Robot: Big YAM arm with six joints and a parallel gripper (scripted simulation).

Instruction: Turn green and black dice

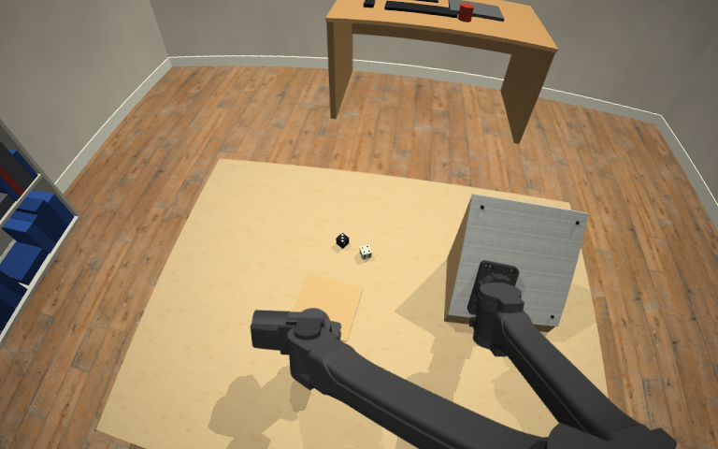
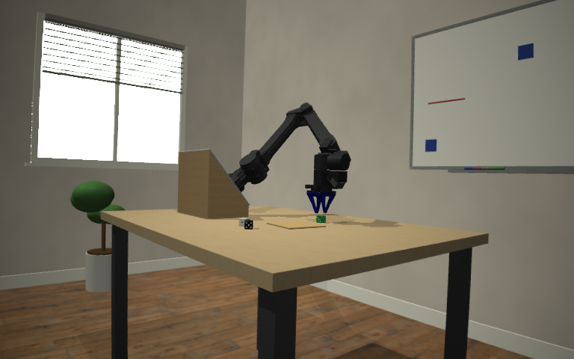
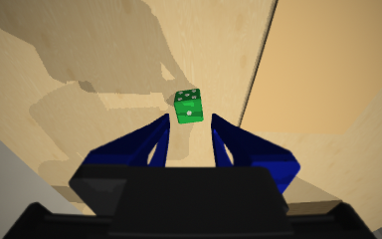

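Matte black jointed arm, blue wedge-fingered gripper

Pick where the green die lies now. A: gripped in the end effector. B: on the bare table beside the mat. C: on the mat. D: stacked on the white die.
B: in the wrist view the green die lies on the table, left of the mat's edge, beyond the open end effector.

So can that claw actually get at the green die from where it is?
Probably yes: the claw hangs open just above the green die, which sits alone on the table beside the mat, nothing between them.
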